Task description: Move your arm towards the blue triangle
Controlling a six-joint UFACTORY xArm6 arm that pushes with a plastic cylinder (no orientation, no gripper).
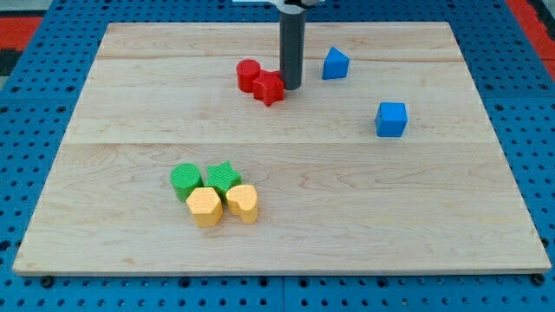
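At the view's bottom lie four blocks in a cluster: a yellow hexagon (205, 206), a yellow rounded block (243, 203), a green cylinder (185, 179) and a green star (224, 178). Farther up, at the right, sits a blue cube (391, 119). My tip (290, 87) touches the red star (270, 87), beside the red cylinder (249, 74). It is only a bare rod and grasps nothing. The blue triangle (336, 63) is near, to the upper right, still apart. I judge a short move remains.

Eight blocks are counted on the bench (130, 217): two red (249, 74) (270, 88), two blue (336, 63) (391, 119), two green (185, 180) (224, 178) and two yellow (205, 206) (243, 203); one rod is seen.
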